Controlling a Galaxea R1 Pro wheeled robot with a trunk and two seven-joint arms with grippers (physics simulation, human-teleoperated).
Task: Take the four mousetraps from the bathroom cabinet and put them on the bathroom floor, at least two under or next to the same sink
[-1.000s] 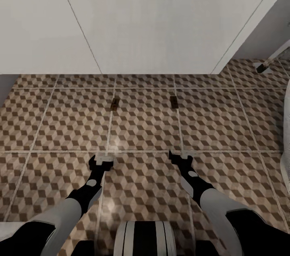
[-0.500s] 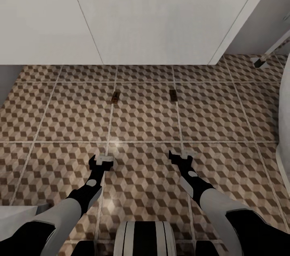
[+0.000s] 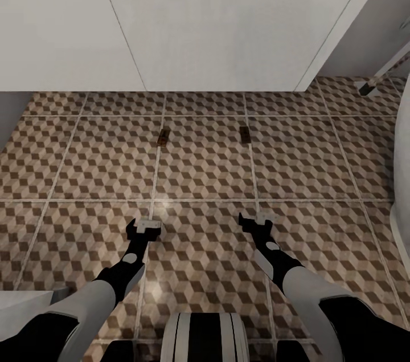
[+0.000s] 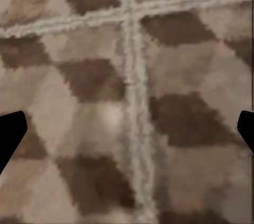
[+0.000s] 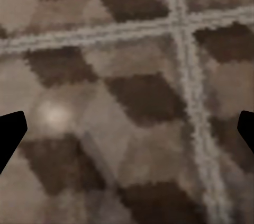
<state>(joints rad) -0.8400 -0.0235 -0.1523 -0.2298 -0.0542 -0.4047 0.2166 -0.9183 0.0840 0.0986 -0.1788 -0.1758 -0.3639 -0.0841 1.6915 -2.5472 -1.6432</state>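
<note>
Two mousetraps lie on the cube-patterned bathroom floor (image 3: 205, 174): one (image 3: 163, 137) on the left and one (image 3: 245, 134) on the right, both a short way in front of the white vanity doors (image 3: 216, 25). My left gripper (image 3: 143, 229) hovers low over the tiles nearer to me, below the left trap. My right gripper (image 3: 254, 220) hovers below the right trap. A small pale piece shows at each gripper's tip in the head view; I cannot tell what it is. The wrist views show dark fingertips (image 4: 10, 128) (image 5: 10, 128) far apart with just tile and grout between them.
A white curved tub edge (image 3: 402, 191) borders the floor at the right. A slim pale-headed tool (image 3: 367, 87) leans at the back right. A grey wall (image 3: 8, 111) stands at the left, and a white object (image 3: 25, 299) sits at the near left.
The camera moved between one second ago and half a second ago, so the floor and traps sit higher in the picture. Nothing has changed since. Both grippers keep their pose.
</note>
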